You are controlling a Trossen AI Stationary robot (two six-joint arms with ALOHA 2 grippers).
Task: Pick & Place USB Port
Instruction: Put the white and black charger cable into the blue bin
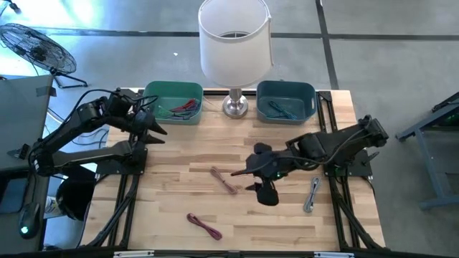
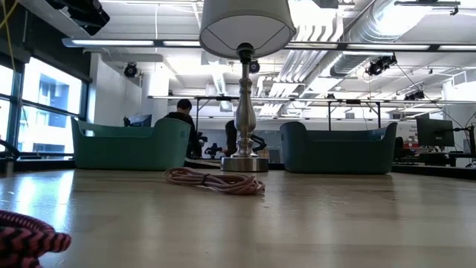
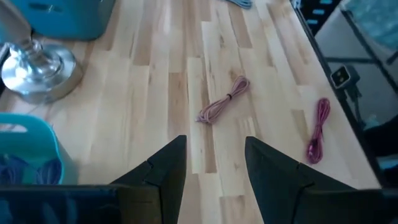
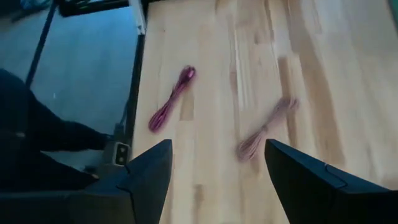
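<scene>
Both sets of jaws stand open and empty over the pale wooden table (image 1: 179, 208).

Right gripper (image 1: 252, 179) hangs spread just beside the pinkish-tan coiled USB cable (image 1: 224, 180) at mid-table, which its wrist view shows ahead between the fingers; the left gripper (image 1: 159, 134) waits by the green plastic bin (image 1: 172, 101), its fingers parted too. That tan bundle looks light, soft and floppy, likely to sag or uncoil, so I judge the best hold is across its tied middle rather than a loose end. A dark pink coiled cable (image 1: 204, 226) lies near the front edge, a grey cable (image 1: 312, 195) to the right, both well apart. Behind stand a white-shaded metal lamp (image 1: 235, 43) and a blue plastic bin (image 1: 286, 101); the lamp base between the bins could crowd a carry.
</scene>
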